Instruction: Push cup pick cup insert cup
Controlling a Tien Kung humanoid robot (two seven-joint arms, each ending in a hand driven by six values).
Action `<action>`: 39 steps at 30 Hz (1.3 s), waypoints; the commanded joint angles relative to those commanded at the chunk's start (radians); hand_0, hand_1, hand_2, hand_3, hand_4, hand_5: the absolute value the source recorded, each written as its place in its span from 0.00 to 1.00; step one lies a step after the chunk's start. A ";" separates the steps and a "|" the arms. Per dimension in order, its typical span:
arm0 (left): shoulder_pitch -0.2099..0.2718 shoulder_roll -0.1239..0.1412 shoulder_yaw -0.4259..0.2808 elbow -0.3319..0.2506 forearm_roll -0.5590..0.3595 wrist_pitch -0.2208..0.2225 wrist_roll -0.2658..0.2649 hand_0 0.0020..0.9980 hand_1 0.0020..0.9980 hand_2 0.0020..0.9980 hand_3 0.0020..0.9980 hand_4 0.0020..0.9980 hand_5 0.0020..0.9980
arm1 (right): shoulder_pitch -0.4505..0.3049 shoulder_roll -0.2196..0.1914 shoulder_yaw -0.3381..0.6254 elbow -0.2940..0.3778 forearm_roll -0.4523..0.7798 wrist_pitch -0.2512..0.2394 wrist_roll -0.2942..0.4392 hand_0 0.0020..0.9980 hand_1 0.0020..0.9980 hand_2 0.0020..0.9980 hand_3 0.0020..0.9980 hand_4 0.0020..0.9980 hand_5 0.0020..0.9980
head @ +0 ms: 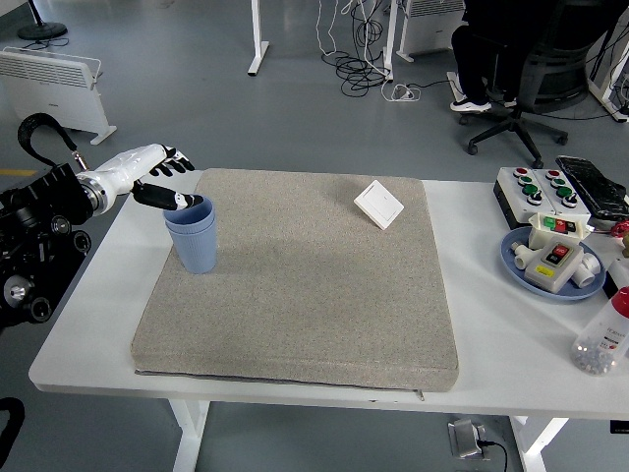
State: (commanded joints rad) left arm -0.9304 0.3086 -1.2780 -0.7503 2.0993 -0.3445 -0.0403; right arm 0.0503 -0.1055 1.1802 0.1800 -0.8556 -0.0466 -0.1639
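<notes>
Two blue cups (193, 235) stand nested, one fully inside the other, upright on the left part of the grey mat (295, 285). My left hand (162, 180), white with black fingertips, is just above and to the left of the cups' rim. Its fingers are spread and hold nothing; one fingertip (193, 202) hovers at the rim. My right arm is out of view.
A small white square pad (378, 205) lies at the back of the mat. At the table's right are a button box (542, 189), a blue plate (550, 265) with switch parts and a bottle (602, 340). A person sits on a chair (511, 59) far behind.
</notes>
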 joint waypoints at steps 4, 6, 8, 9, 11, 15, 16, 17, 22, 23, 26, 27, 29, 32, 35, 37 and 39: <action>0.000 0.001 -0.001 -0.006 0.002 0.001 0.001 0.85 0.81 0.85 0.78 0.86 0.50 | 0.000 0.000 0.000 0.000 0.000 0.000 0.000 0.75 0.63 0.63 0.56 0.07 0.44; 0.001 0.003 -0.002 -0.012 0.001 0.006 0.000 0.85 0.81 0.85 0.78 0.86 0.50 | 0.000 0.000 0.000 0.000 0.000 0.000 0.000 0.75 0.63 0.63 0.56 0.07 0.44; 0.002 0.004 -0.003 -0.018 -0.002 0.013 -0.002 0.85 0.81 0.86 0.80 0.88 0.53 | -0.001 0.000 0.000 0.000 0.000 0.000 0.000 0.75 0.63 0.63 0.56 0.07 0.44; 0.003 0.005 -0.004 -0.021 -0.004 0.017 -0.004 0.85 0.81 0.86 0.80 0.88 0.53 | -0.001 0.000 0.000 0.000 0.000 0.000 -0.001 0.75 0.63 0.63 0.56 0.07 0.44; 0.005 0.007 -0.008 -0.028 -0.018 0.030 -0.004 0.85 0.81 0.86 0.80 0.88 0.53 | -0.001 0.000 0.000 0.000 -0.001 0.000 -0.001 0.75 0.63 0.63 0.56 0.07 0.44; 0.012 0.011 -0.021 -0.037 -0.096 0.106 -0.022 0.86 0.82 0.89 0.83 0.86 0.68 | -0.004 0.001 -0.001 0.000 0.001 0.000 0.000 0.75 0.63 0.63 0.56 0.07 0.44; 0.014 0.012 -0.024 -0.038 -0.112 0.122 -0.025 0.86 0.82 0.89 0.83 0.86 0.68 | -0.005 0.002 -0.001 0.000 0.001 0.000 0.000 0.75 0.63 0.63 0.56 0.07 0.44; 0.017 0.012 -0.027 -0.038 -0.138 0.149 -0.033 0.86 0.82 0.89 0.83 0.86 0.68 | -0.006 0.002 -0.001 0.000 0.000 0.000 0.000 0.75 0.63 0.63 0.56 0.07 0.44; 0.043 0.013 -0.035 -0.048 -0.313 0.295 -0.033 0.83 0.81 0.91 0.86 0.74 0.83 | -0.008 0.003 0.000 0.000 -0.003 0.000 -0.001 0.75 0.63 0.63 0.56 0.07 0.44; 0.051 0.012 -0.039 -0.054 -0.359 0.326 -0.030 0.83 0.81 0.91 0.86 0.74 0.83 | -0.009 0.003 0.000 0.000 -0.003 0.000 -0.001 0.75 0.63 0.63 0.56 0.07 0.44; 0.078 0.012 -0.056 -0.076 -0.482 0.352 -0.015 0.79 0.80 0.91 0.85 0.65 0.97 | -0.011 0.004 0.003 0.000 -0.005 0.000 -0.002 0.75 0.63 0.63 0.56 0.07 0.44; 0.084 0.012 -0.059 -0.081 -0.521 0.352 -0.011 0.79 0.80 0.91 0.85 0.65 0.97 | -0.011 0.004 0.004 0.000 -0.006 0.001 -0.002 0.75 0.63 0.63 0.56 0.07 0.44; 0.103 0.013 -0.072 -0.099 -0.606 0.345 0.007 0.79 0.80 0.91 0.85 0.65 0.97 | -0.012 0.004 0.007 0.000 -0.008 0.001 -0.002 0.75 0.63 0.63 0.56 0.07 0.44; 0.140 0.015 -0.108 -0.130 -0.736 0.325 0.053 0.78 0.79 0.91 0.84 0.65 1.00 | -0.013 0.005 0.011 0.000 -0.010 0.000 -0.002 0.75 0.63 0.63 0.56 0.07 0.44; 0.170 0.020 -0.132 -0.147 -0.859 0.310 0.066 0.78 0.79 0.91 0.84 0.65 1.00 | -0.015 0.005 0.015 0.000 -0.012 0.000 -0.002 0.75 0.63 0.63 0.56 0.07 0.44; 0.206 0.031 -0.136 -0.169 -0.944 0.300 0.067 0.78 0.78 0.89 0.81 0.65 1.00 | -0.017 0.005 0.019 0.000 -0.009 -0.001 0.000 0.75 0.63 0.63 0.56 0.07 0.44; 0.238 0.036 -0.142 -0.191 -1.028 0.295 0.066 0.78 0.78 0.89 0.81 0.65 1.00 | -0.018 0.006 0.024 0.000 -0.011 -0.001 0.001 0.75 0.63 0.63 0.56 0.07 0.44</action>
State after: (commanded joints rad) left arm -0.6919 0.3450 -1.4204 -0.9411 1.0709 -0.0495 0.0259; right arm 0.0321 -0.1000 1.2041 0.1800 -0.8667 -0.0476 -0.1630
